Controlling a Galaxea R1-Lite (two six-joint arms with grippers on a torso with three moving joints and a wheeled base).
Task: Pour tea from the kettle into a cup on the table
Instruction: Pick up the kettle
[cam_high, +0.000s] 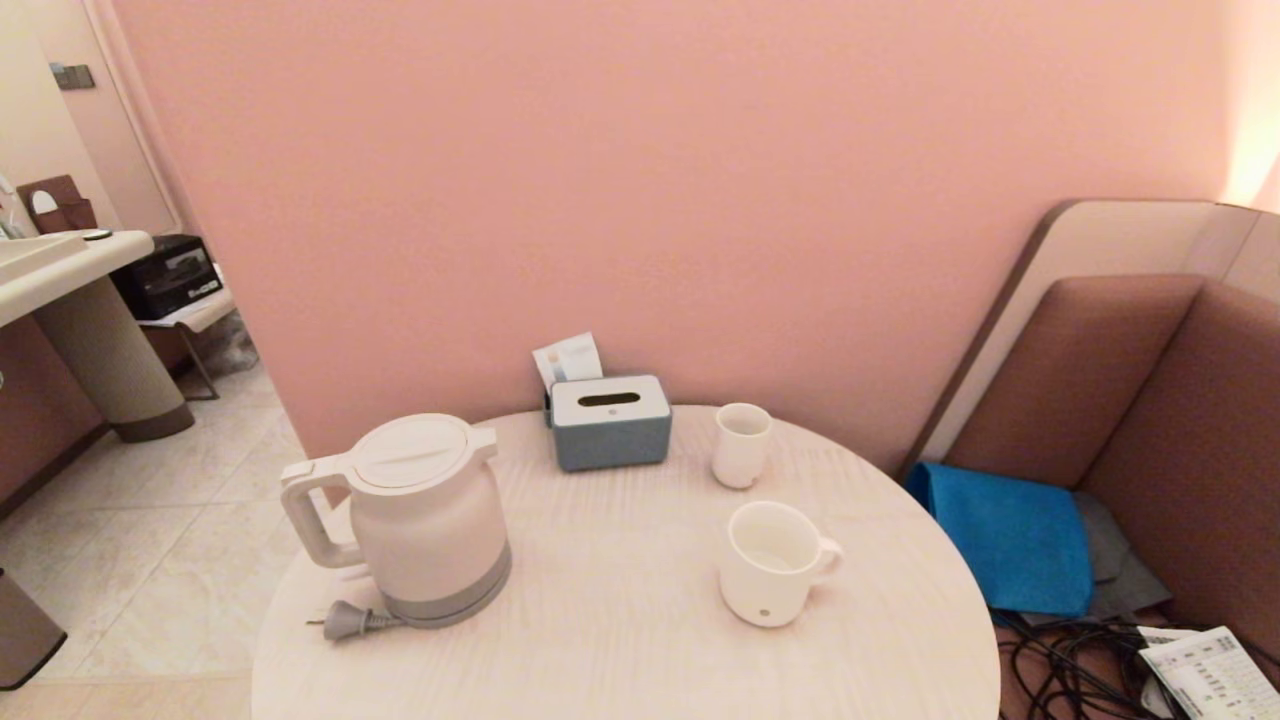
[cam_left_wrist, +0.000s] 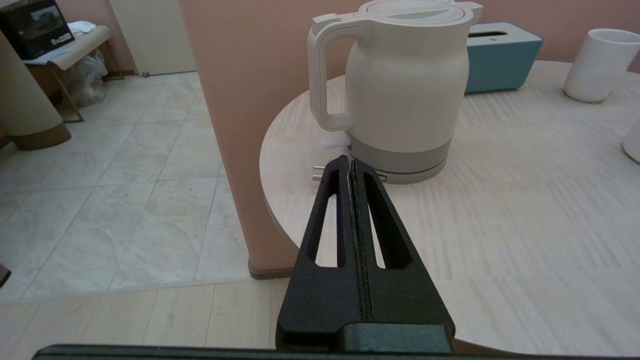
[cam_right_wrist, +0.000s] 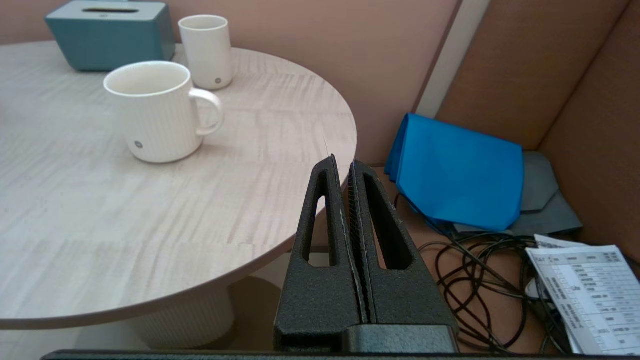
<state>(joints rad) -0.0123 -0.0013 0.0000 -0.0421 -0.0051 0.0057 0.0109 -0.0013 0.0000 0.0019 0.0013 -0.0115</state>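
The kettle (cam_high: 430, 520) stood upright on its round grey base on the left part of the bench (cam_high: 620, 640), its flat lid on and its big loop handle turned toward the left edge, with a grey plug (cam_high: 347, 621) lying on the top just beside the base at the near-left side. The cup (cam_high: 772, 563) sat upright on the right half of the bench, well apart from the kettle, its handle pointing right and the small dot mark facing the near edge; its inside looked pale, and whether it held any liquid could not be told. Behind it, nearer the wall, stood a smaller handleless white cup (cam_high: 742, 444), and to the left of that a blue-grey tissue box (cam_high: 610, 422) with a folded paper (cam_high: 568, 359) tucked behind it. The left tool (cam_left_wrist: 350, 164) hung off the near-left rim of the bench, low and pointing at the kettle's base, its two black fingers pressed together with nothing between them; it touched neither kettle nor plug. The right tool (cam_right_wrist: 342, 164) hung just off the near-right rim of the bench, its fingers likewise drawn together and empty, the cup some way ahead of it on the top. Neither tool showed in the head view. On the seat to the right of the bench lay a folded blue cloth (cam_high: 1010, 535), a tangle of black cables (cam_high: 1060, 665) and a printed sheet (cam_high: 1205, 675)
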